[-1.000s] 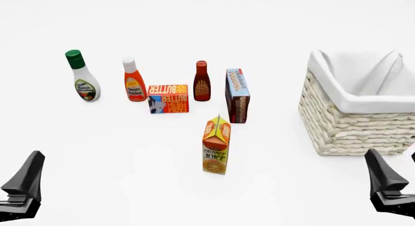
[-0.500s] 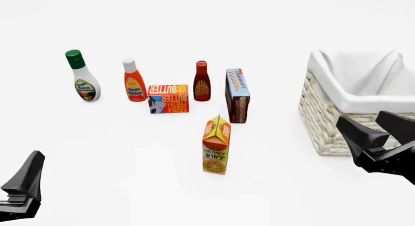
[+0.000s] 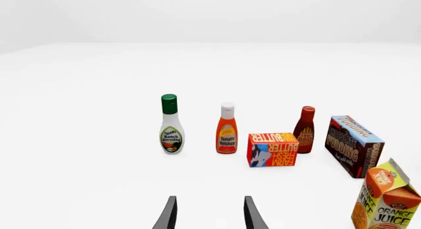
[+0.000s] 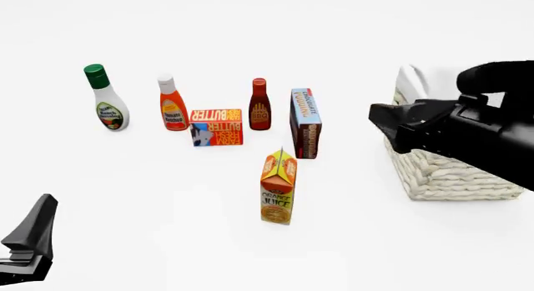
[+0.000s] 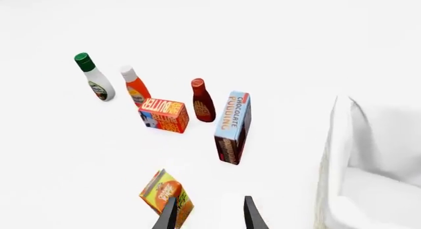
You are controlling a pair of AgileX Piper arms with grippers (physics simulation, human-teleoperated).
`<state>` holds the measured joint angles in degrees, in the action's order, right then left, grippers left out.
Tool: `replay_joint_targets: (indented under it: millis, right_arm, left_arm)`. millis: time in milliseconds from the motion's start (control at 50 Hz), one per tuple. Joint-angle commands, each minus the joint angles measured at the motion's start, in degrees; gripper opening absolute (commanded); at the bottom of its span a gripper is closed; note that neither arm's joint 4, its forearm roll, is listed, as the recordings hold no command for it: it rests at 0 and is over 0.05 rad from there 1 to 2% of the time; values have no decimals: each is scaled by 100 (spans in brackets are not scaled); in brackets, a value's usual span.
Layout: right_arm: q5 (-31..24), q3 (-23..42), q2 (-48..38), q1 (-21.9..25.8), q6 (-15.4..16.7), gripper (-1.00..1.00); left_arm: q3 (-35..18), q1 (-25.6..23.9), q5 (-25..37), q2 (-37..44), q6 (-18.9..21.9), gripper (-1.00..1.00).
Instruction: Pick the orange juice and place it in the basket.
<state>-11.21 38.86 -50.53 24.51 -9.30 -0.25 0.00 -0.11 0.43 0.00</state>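
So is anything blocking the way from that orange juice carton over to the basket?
Nothing visible does. The orange juice stands alone, with bare table between it and the basket. The chocolate pudding box sits behind that line, off to the side.

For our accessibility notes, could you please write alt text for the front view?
An upright juice carton stands alone on a white table, with the right hand raised beside the basket to its right. Behind the carton stand three bottles, a butter box and a pudding box; the left hand waits low at the near left.
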Motion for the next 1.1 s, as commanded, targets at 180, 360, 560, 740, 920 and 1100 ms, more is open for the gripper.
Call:
replay_joint_targets:
  millis: [180,360,560,740,920,1100]
  right_arm:
    - [-310,1381,-1540,464,-430,100]
    - [-44,1221,-1582,609,-335,100]
    - [-44,1221,-1582,609,-335,100]
    - [-44,1221,-1582,609,-335,100]
    - [-138,1665,-1687,915,-930,100]
    - [-607,1966,-1453,1068,-1347,100]
  left_arm:
    - [0,0,0,0,0,100]
    - [0,0,0,0,0,100]
    - [0,0,0,0,0,100]
    - [0,0,0,0,0,100]
    - [0,0,0,0,0,100]
    - [0,0,0,0,0,100]
